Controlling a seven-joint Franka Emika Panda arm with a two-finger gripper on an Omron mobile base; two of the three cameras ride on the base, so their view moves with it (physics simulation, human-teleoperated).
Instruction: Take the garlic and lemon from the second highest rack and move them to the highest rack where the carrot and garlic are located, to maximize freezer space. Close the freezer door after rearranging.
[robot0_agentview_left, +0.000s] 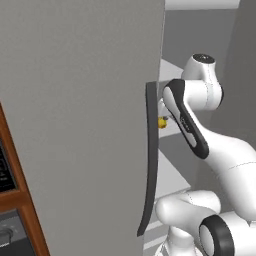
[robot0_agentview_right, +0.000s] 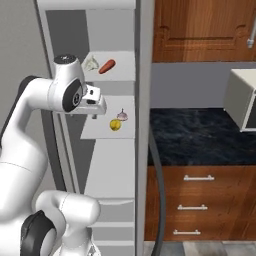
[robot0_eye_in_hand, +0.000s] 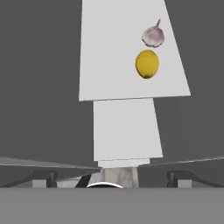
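Yellow lemon (robot0_agentview_right: 115, 125) and purple-tinged garlic (robot0_agentview_right: 122, 116) are sitting side by side on the second highest rack (robot0_agentview_right: 97, 131), so nothing is moved yet; the highest rack (robot0_agentview_right: 122, 67) is holding a carrot (robot0_agentview_right: 106, 66) and another garlic (robot0_agentview_right: 91, 64), and the freezer door (robot0_agentview_left: 75, 125) is standing open. The gripper (robot0_agentview_right: 94, 109) is hovering empty above the rack's left side, lemon just beyond to its right; jaws' spread I cannot tell.

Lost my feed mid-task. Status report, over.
Gripper empty, jaws not readable, above second highest rack. Lemon and garlic untouched there. Freezer door open. Nothing in the way.
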